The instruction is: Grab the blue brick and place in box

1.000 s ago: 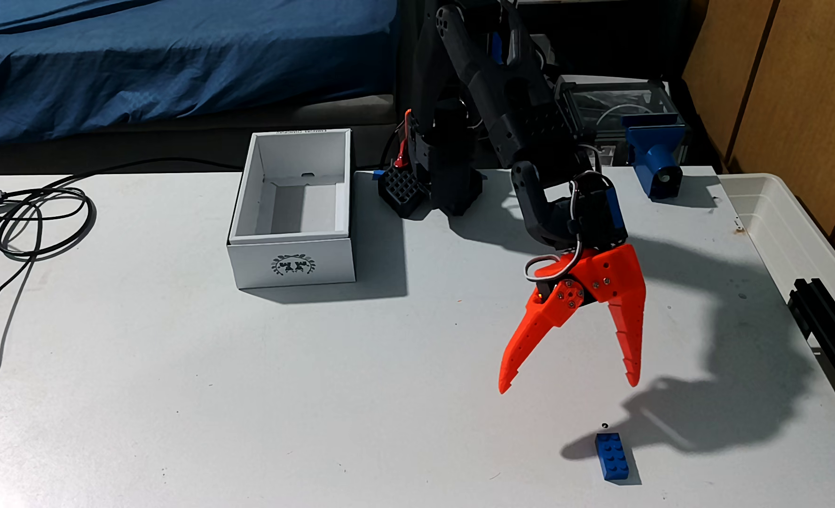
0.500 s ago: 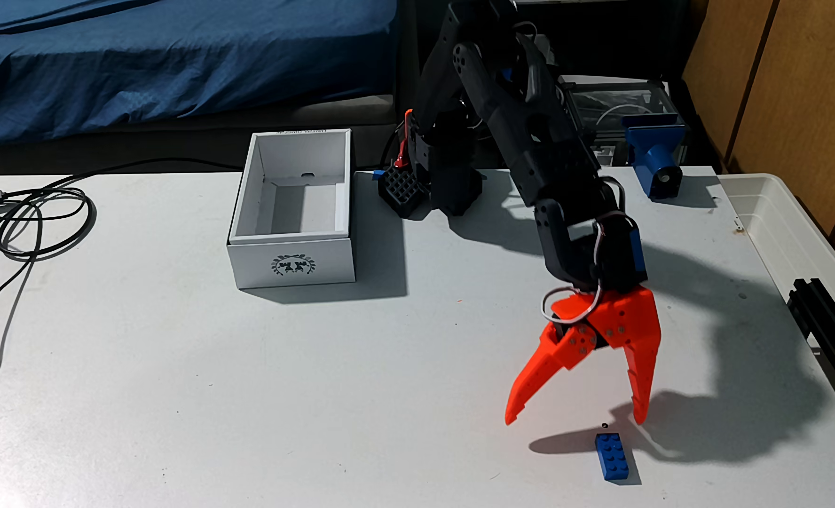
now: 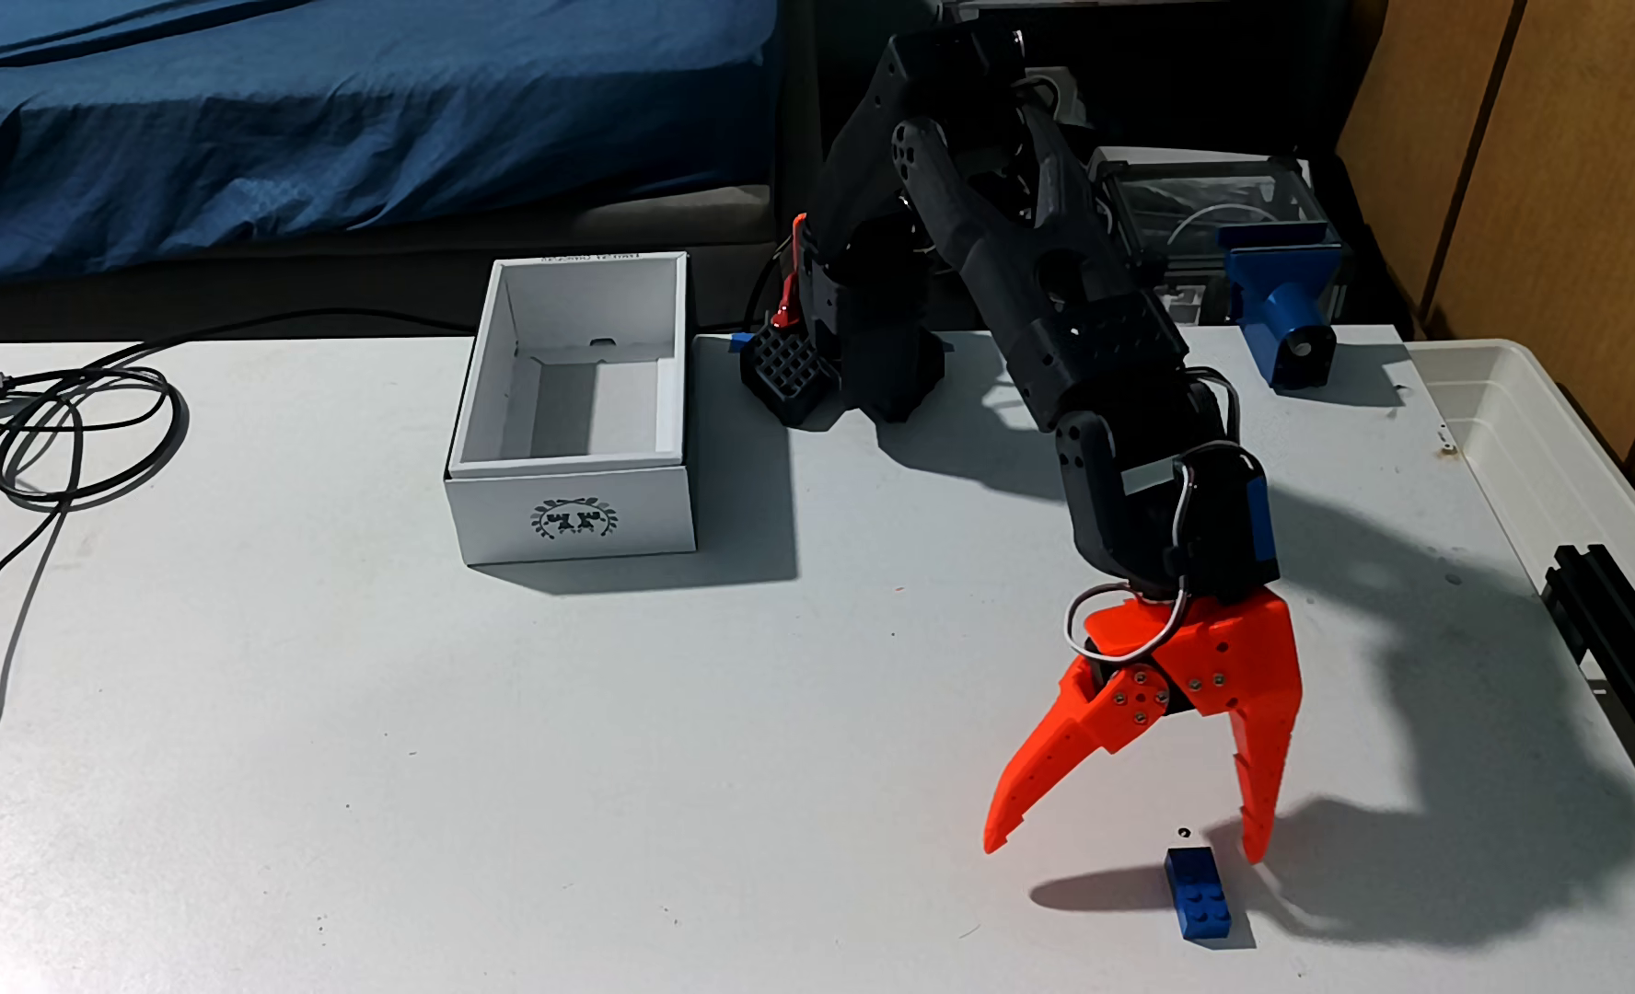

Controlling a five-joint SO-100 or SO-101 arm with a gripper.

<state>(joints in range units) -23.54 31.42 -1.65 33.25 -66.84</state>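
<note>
The small blue brick (image 3: 1198, 896) lies flat on the white table near the front edge, studs up, its long side running toward the camera. My orange gripper (image 3: 1125, 849) hangs just behind and above it, wide open, with nothing between its fingers. Its left fingertip (image 3: 995, 841) is left of the brick and its right fingertip (image 3: 1257, 849) is just right of the brick's far end. The white box (image 3: 573, 516) with the dark wreath crest stands open and empty at the table's middle back, far left of the gripper.
Black cables (image 3: 68, 430) coil at the table's left. The arm's black base (image 3: 876, 368) stands behind, right of the box. A blue clamp-like part (image 3: 1282, 315) sits at the back right. A translucent white bin (image 3: 1560, 459) and a black rail (image 3: 1627, 631) line the right edge.
The arm has reached forward and down, bringing the open gripper from well above the table to just over the brick's far end. The brick and box have not moved.
</note>
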